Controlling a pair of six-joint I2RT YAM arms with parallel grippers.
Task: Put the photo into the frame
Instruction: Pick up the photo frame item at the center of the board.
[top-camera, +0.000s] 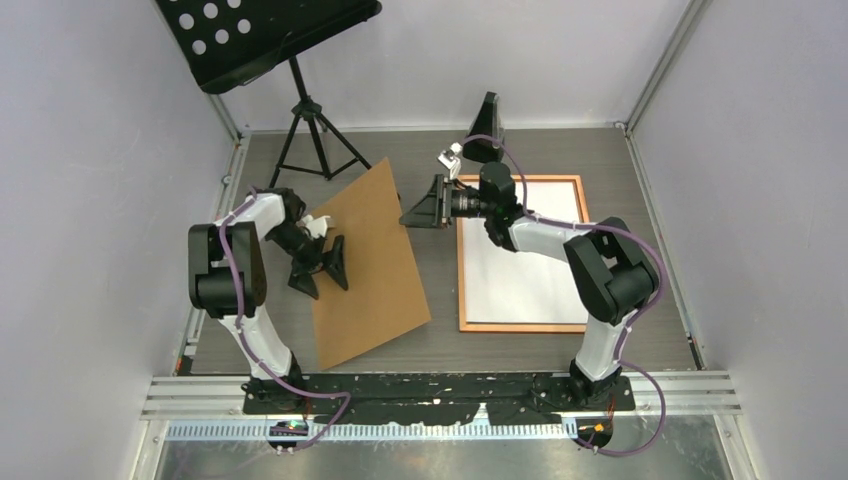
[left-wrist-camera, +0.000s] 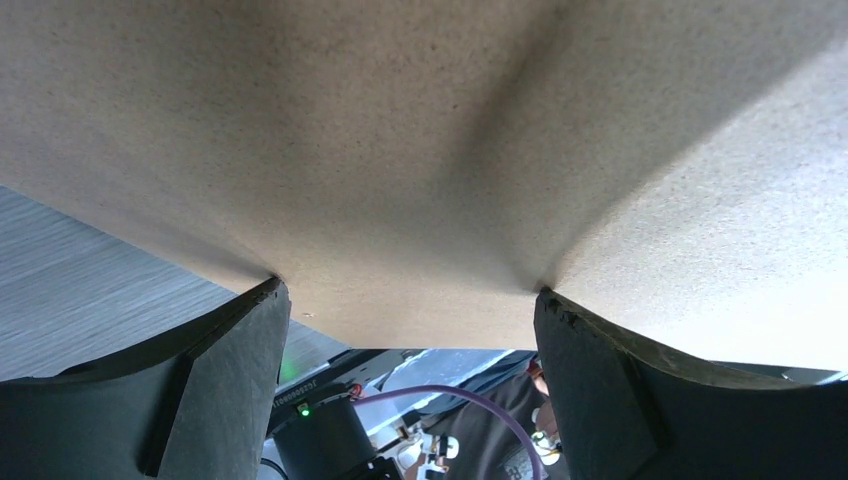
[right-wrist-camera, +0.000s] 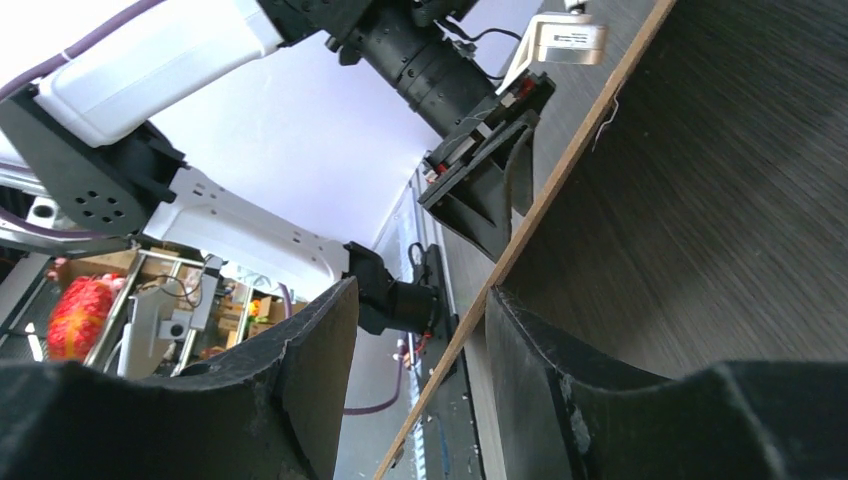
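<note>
Between the right gripper's jaws runs the thin edge of a plain brown rectangular fibreboard panel, seen almost edge-on from the right wrist. One black finger sits close against the board's dark face. The other is clearly apart from the edge, so these jaws stand part open and straddle the board instead of pinching it. From above, this gripper lies on its side partway along the panel's right edge.

Against the same panel's left edge is the left gripper, with its jaws spread wide. In the left wrist view the speckled brown surface fills everything above both fingertips, which appear to touch its face, and nothing is caught between them. The panel is skewed on the grey wood-grain table, and its edge shows in mid-air beyond the right jaws.

Just to the right of the right gripper's jaws, under that arm's forearm, a large copper-orange, thin-edged rectangular picture frame lies flat, apart from the brown panel. Its inside shows plain white, and what that surface is cannot be told.

Beyond the left jaws, at the table's far side, stands a black perforated music stand on a tripod.
</note>
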